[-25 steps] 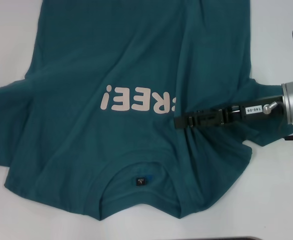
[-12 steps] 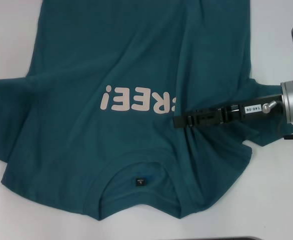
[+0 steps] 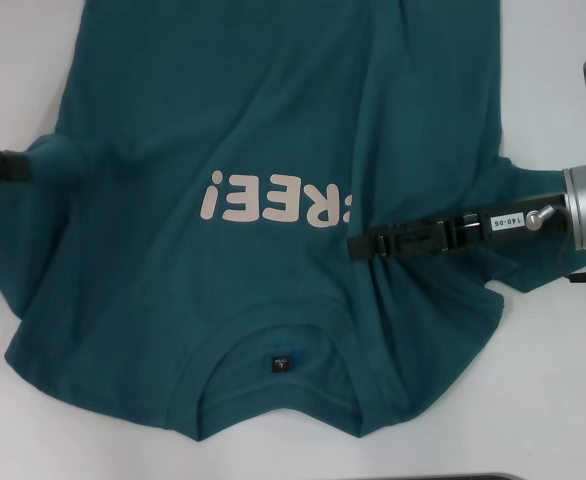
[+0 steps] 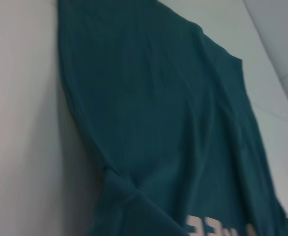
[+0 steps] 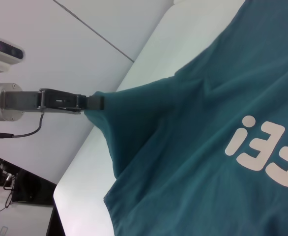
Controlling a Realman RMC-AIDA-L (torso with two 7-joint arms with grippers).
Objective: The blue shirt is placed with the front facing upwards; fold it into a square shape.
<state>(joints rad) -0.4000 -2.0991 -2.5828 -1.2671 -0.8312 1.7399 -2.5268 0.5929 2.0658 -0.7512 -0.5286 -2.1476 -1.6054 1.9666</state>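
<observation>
Two grippers work the blue shirt (image 3: 273,130): left gripper (image 5: 92,102) pinches the sleeve; right gripper (image 3: 358,245) jaws pinch a fold. Carry both inward evenly, keeping cloth taut.

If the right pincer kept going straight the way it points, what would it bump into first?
Probably just more shirt. The right pincer points left across the chest, so it would slide onto the pink letters. Its height above the cloth is unclear.

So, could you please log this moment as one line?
shirt: flat, print up | left hand: shut on sleeve, lifting | right hand: holds folded-in sleeve
</observation>
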